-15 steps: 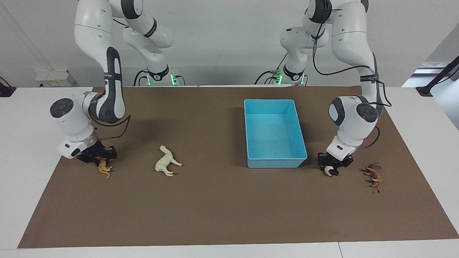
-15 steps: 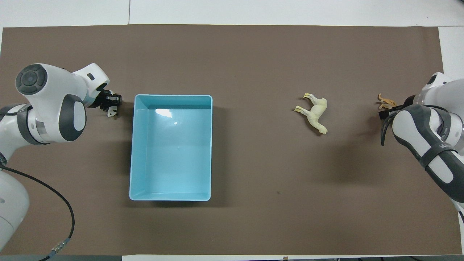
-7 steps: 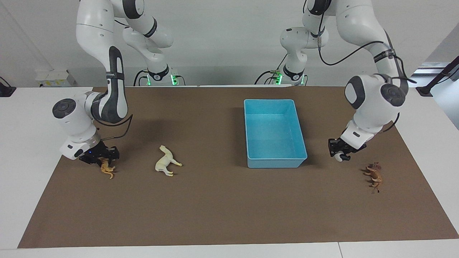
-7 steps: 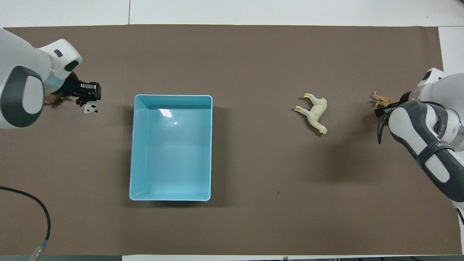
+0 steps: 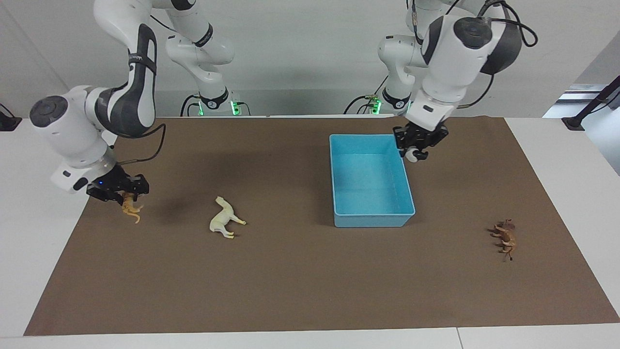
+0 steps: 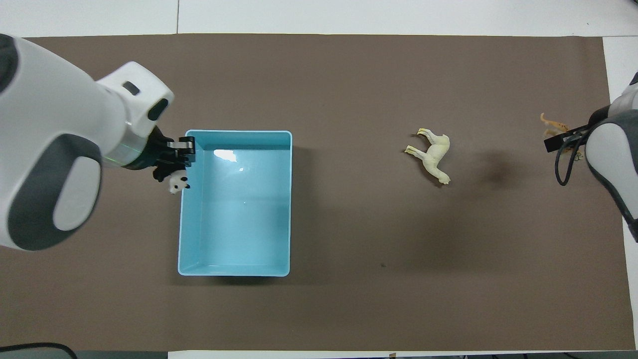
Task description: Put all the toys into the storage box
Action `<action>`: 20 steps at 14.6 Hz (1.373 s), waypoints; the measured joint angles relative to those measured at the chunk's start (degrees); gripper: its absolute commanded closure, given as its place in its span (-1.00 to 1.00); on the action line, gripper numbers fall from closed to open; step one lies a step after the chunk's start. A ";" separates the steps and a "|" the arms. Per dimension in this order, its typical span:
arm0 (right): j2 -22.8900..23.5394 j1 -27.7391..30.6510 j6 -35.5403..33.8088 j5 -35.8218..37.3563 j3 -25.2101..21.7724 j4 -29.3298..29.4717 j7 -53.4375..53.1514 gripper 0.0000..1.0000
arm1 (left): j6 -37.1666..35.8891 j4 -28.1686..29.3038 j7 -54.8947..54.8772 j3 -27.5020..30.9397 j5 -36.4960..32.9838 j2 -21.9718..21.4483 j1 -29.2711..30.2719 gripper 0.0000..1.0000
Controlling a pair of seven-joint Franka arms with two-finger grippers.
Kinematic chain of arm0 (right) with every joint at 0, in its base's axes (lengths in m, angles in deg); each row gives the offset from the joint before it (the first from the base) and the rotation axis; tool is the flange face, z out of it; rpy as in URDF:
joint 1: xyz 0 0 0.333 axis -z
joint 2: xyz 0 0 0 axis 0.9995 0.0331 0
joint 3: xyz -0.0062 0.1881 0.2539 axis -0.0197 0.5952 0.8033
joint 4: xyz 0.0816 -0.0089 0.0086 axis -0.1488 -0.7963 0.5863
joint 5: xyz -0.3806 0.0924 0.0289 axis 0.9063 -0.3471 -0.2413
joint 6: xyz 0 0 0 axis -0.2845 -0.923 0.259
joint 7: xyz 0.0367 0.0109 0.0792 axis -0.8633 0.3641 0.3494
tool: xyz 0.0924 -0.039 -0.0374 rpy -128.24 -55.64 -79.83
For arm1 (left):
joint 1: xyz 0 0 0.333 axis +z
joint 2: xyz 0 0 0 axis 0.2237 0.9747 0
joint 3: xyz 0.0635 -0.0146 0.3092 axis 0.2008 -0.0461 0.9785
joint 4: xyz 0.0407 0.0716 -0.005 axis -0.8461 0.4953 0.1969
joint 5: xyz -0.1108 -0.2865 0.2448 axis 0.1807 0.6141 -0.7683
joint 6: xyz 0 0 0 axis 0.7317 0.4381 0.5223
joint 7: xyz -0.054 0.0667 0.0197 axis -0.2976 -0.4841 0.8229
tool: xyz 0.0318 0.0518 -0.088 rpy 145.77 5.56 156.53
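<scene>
The light blue storage box point(image 5: 373, 220) point(image 6: 234, 273) stands on the brown mat with nothing in it. My left gripper point(image 5: 414, 149) point(image 6: 174, 167) is shut on the black-and-white panda point(image 5: 411, 155) point(image 6: 175, 183) and hangs raised over the box's rim on the left arm's side. At the right arm's end, my right gripper point(image 5: 123, 193) point(image 6: 560, 139) is shut on the orange tiger point(image 5: 130, 208) point(image 6: 552, 122), which dangles a little above the mat. The cream-white horse point(image 5: 224, 220) point(image 6: 433, 155) lies on its side between tiger and box. The brown horned animal point(image 5: 504, 237) lies toward the left arm's end, hidden in the overhead view.
The brown mat point(image 5: 290, 291) covers most of the white table. A cable loops from each forearm. Nothing else stands on the mat.
The left gripper has lifted the panda off the mat and carried it up to the box's rim. The right gripper has raised the tiger off the mat.
</scene>
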 measured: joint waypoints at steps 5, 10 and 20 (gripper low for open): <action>-3.95 -0.01 -7.21 1.12 0.02 3.30 -0.01 1.00 | 5.23 6.35 1.13 0.44 -0.02 -1.11 -2.25 -1.00; -3.72 -2.64 -7.20 1.11 0.99 3.38 -10.91 1.00 | 5.70 5.94 -2.92 1.30 -0.32 -1.99 -0.51 -1.00; 0.65 -39.79 -7.94 1.09 2.53 14.21 -72.95 1.00 | 15.96 -1.22 -49.98 2.25 -1.68 10.41 25.83 -1.00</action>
